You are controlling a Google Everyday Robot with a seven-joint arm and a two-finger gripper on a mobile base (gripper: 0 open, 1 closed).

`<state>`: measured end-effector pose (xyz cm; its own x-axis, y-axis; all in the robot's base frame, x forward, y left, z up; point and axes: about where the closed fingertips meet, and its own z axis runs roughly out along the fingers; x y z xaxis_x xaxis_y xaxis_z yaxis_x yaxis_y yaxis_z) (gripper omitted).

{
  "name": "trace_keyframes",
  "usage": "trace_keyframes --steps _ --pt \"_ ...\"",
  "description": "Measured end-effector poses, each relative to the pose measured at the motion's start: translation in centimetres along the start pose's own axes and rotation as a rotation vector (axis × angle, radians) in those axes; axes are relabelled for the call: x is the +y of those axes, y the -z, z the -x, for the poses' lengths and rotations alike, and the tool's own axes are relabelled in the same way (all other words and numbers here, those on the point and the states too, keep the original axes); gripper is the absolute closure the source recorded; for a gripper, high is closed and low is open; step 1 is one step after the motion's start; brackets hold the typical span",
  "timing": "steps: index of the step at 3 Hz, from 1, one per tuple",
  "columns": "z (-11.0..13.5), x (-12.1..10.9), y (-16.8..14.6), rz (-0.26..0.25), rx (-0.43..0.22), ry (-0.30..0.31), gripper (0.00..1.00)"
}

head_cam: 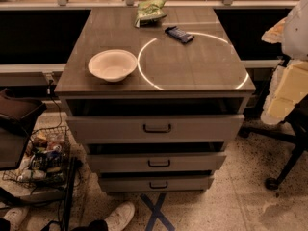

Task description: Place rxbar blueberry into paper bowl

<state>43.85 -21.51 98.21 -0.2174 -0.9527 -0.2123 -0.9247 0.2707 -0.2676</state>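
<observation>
Lab-like office workspace — drawer cabinet (154, 127), wheeled chair (284, 170), tape cross (156, 211) on speckled floor (231, 201), wire basket (41, 158) of snacks — gripper in view.

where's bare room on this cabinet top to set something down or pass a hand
Widest bare patch: front right of the cabinet top, between paper bowl and right edge, nearer than the rxbar blueberry. Also back left, behind the bowl, beside the green snack bag. Crowded: back centre. The gripper is in view.

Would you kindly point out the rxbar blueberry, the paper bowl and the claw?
rxbar blueberry (179, 34): camera view, middle of wrapper.
paper bowl (112, 66): camera view, bare inner floor.
claw: camera view, right edge.
</observation>
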Motion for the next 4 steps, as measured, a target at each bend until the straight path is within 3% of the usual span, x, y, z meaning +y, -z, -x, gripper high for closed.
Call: trace_keyframes --steps 1,2,3,4 --pt "0.0 0.0 0.0 0.0 0.0 0.0 0.0" --pt "-0.5 -1.9 -0.3 -0.062 -0.03 -0.061 0.0" --pt "-3.0 -5.1 -1.7 -0.134 -0.123 -0.198 0.0" --pt "-4.6 -9.7 -3.8 -0.203 -0.334 -0.334 0.0"
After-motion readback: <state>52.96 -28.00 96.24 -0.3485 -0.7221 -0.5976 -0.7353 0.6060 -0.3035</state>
